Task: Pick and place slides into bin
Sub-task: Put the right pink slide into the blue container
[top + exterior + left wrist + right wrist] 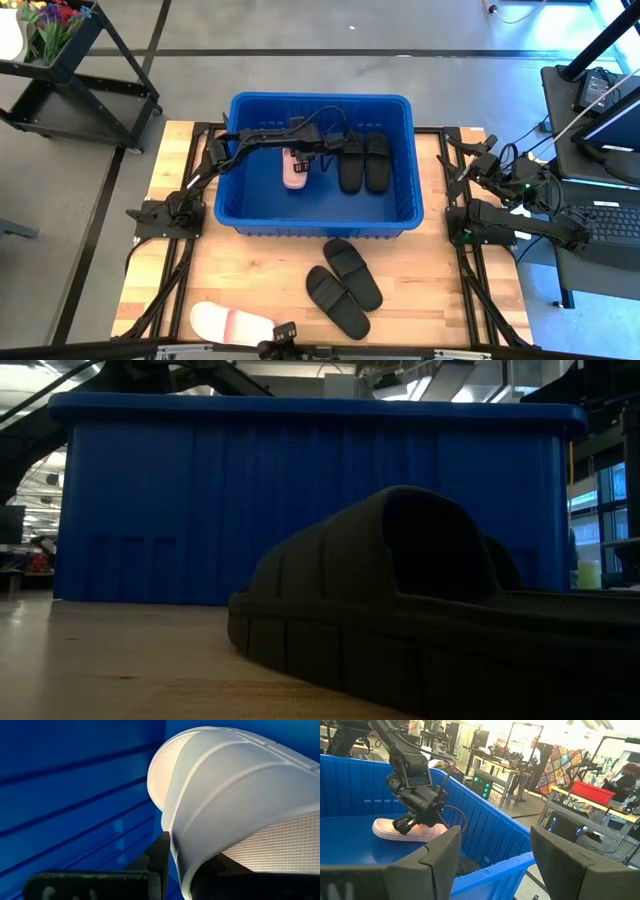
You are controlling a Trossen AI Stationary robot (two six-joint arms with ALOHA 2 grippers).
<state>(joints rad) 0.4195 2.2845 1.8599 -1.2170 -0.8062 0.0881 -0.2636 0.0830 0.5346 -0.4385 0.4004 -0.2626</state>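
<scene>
Looking past the right gripper (492, 865), whose fingers are spread apart, the left gripper (405, 824) is seen clamped on a pale slide (407, 831) inside the blue bin (320, 220), beside two black slides (363, 163).

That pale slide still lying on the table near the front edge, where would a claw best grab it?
Probably by the wide strap of the pale slide, coming straight down from above. It lies flat, sole down, so the arched strap is the raised part a claw could close across. Nothing crowds it; the black pair lies apart.
</scene>
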